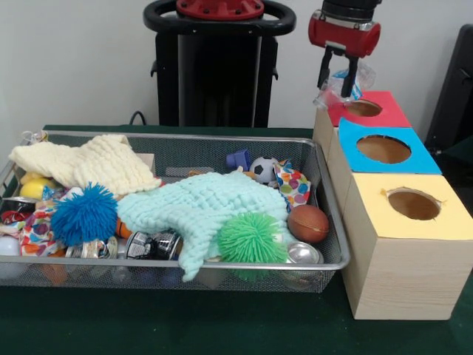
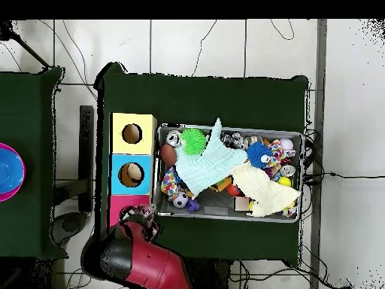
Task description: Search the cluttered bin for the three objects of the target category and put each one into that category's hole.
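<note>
Green cloth covers the table where the bin [image 1: 329, 262] sits beside the boxes, and my gripper [image 1: 338, 87], pinching a crinkly clear plastic bottle just above the hole [image 1: 363, 108], could drop it onto the red rim if released off-centre.

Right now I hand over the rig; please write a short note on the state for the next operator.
Gripper: hangs above the red-topped box's hole, jaws shut on a crinkled clear plastic item not yet dropped.
Bin: cluttered with a mint knit cloth, cream cloth, blue pom-pom, green pom-pom, small balls and cans.
Done: one item lifted out and carried to the hole.
Left: release it, then search the bin again. How many already went in cannot be told.
</note>
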